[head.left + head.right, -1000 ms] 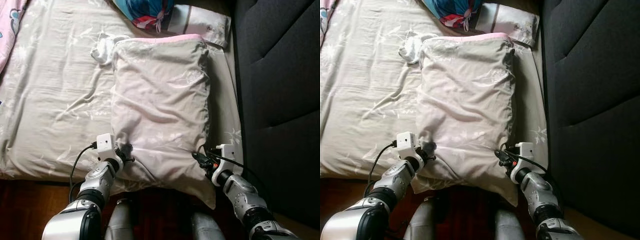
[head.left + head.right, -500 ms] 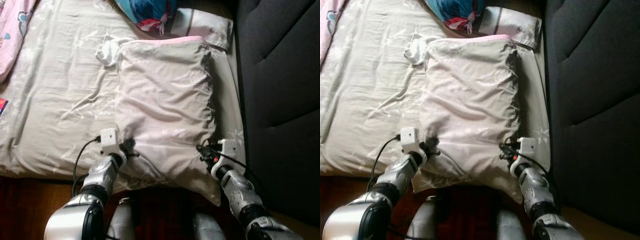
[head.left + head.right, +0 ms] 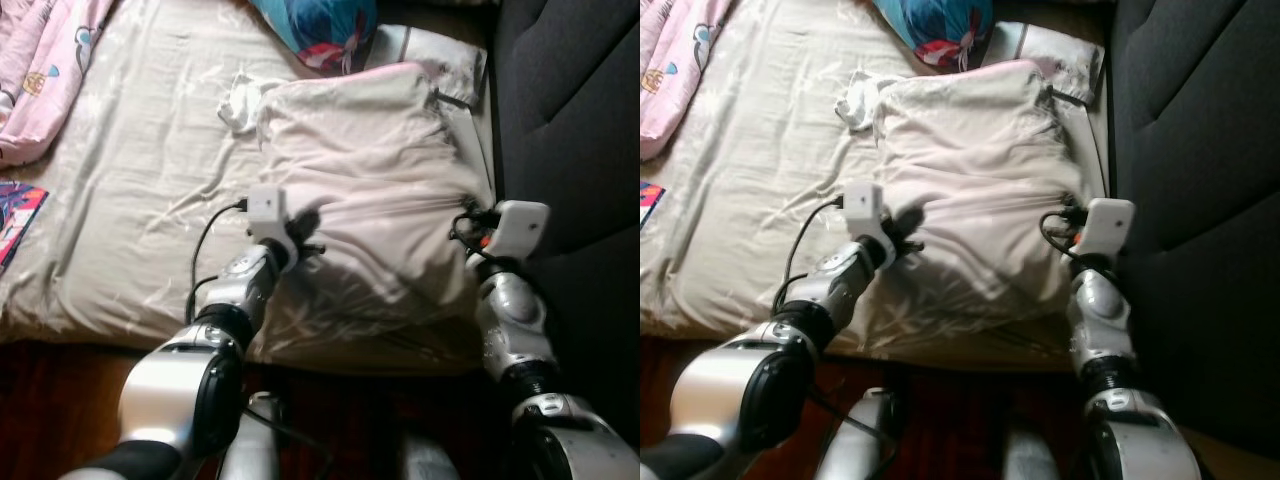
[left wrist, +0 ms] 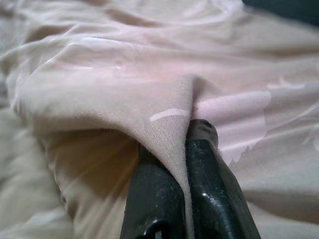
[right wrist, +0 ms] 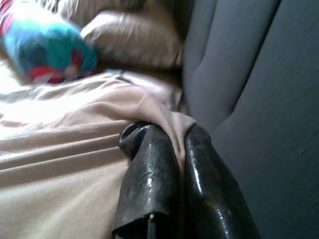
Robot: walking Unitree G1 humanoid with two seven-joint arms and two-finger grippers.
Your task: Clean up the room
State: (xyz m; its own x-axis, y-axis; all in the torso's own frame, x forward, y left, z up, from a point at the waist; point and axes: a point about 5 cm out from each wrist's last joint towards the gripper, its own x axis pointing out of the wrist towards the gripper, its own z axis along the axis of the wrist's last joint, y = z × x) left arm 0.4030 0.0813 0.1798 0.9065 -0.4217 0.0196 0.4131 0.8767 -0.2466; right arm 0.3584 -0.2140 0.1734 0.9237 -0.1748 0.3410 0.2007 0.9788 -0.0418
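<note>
Arms stretched toward twelve o'clock, I pinch the soft beige pillow (image 3: 365, 190) at both sides: left gripper (image 4: 187, 137) and right gripper (image 5: 174, 137) each clamped on a fold. It lies crumpled on the sheeted bed (image 3: 140, 190), with the dark padded headboard (image 3: 570, 110) at three o'clock.

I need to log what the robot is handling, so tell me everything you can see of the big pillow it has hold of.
The pillow is large, in a soft, wrinkled beige fabric case. It lies on the bed sheet, beside the dark headboard. Its near part is bunched. The left pincer and the right pincer are each shut on a fold of its fabric at opposite sides.
</note>
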